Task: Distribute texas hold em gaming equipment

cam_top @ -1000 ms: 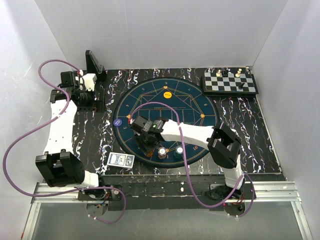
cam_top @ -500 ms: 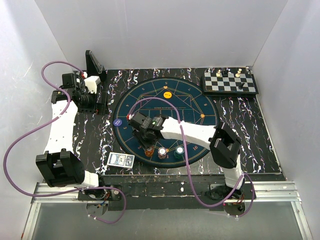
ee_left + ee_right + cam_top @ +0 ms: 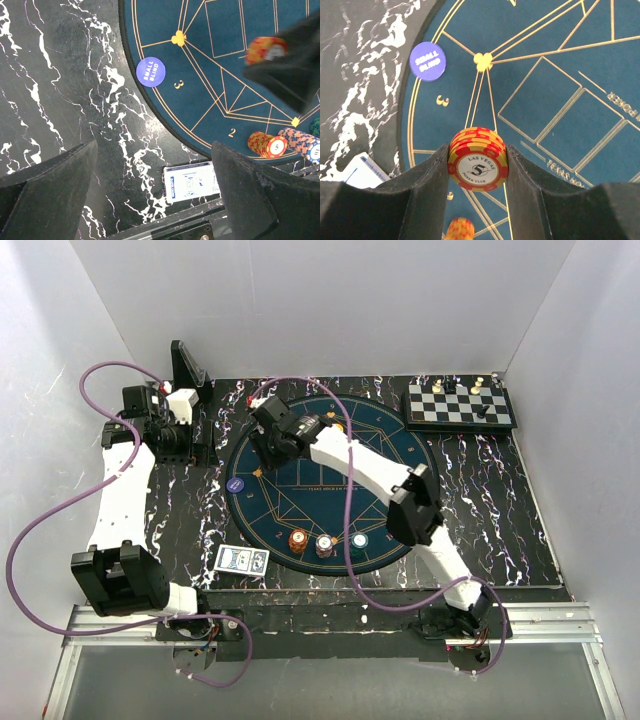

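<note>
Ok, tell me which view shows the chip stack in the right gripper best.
Right wrist: the chip stack fills the middle, its label readable, clamped in the right gripper. Left wrist catches it blurred and partly hidden. Top view: it cannot be made out under the gripper.

In your left wrist view the right gripper (image 3: 270, 55) is a dark blur, and the held stack (image 3: 264, 49) in it is blurred too. The teal chip (image 3: 316, 126) is cut by the right edge; the finger (image 3: 245, 200) on the right covers a corner of the deck (image 3: 190, 181). From the right wrist, another stack (image 3: 460, 229) runs off the bottom. Overhead, the chess pieces (image 3: 478, 388) are too small to tell apart.
</note>
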Robot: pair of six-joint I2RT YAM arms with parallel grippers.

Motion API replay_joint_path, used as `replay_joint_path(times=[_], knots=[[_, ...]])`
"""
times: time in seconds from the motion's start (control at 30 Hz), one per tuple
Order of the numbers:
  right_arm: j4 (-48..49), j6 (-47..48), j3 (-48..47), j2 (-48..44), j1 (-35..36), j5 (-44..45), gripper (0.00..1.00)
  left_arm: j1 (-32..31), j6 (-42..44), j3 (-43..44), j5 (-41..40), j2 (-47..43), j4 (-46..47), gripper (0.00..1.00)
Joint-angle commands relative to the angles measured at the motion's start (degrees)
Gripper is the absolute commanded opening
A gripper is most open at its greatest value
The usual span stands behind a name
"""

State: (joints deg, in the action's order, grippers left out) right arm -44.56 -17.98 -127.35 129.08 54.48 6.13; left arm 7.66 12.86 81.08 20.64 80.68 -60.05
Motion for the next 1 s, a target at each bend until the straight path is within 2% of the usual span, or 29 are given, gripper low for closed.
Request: replay_joint_path(times=[0.0,0.17,0.5,0.67,0.73,0.8,0.93,0.97], knots=[[-1.59,1.19,-8.35,9.95,-0.16,-3.84,0.06,0.34,-1.79,-0.74,0.98,-1.5,3.45,0.98],[4.29,-1.09,-5.28,11.46,-0.34,-5.69,0.06,0.6,-2.66,-0.39,2.64,-1.84,3.45,0.98],[6.41,-3.03,-7.12,15.76,-0.16,-9.47,0.07,0.6,-2.23,-0.92,4.14,-1.85,4.5,0.98],[7.46,-3.82,-9.05,18.05,0.01,-10.87,0.16,0.69,-2.05,-1.27,5.02,-1.85,4.68,0.98],[8.6,-4.0,-9.06,18.58,0.19,-12.28,0.21,0.69,-1.79,-1.27,5.28,-1.85,4.59,0.98],[8.96,-3.82,-9.58,18.93,0.28,-12.37,0.32,0.78,-1.53,-1.27,5.02,-1.93,4.68,0.98],[7.91,-3.38,-10.46,18.93,0.37,-11.32,0.65,0.95,-1.53,-1.62,4.85,-2.02,4.59,0.98],[7.82,-3.21,-10.2,18.67,0.37,-10.97,0.7,1.04,-1.79,-1.71,4.93,-2.11,4.51,0.98]])
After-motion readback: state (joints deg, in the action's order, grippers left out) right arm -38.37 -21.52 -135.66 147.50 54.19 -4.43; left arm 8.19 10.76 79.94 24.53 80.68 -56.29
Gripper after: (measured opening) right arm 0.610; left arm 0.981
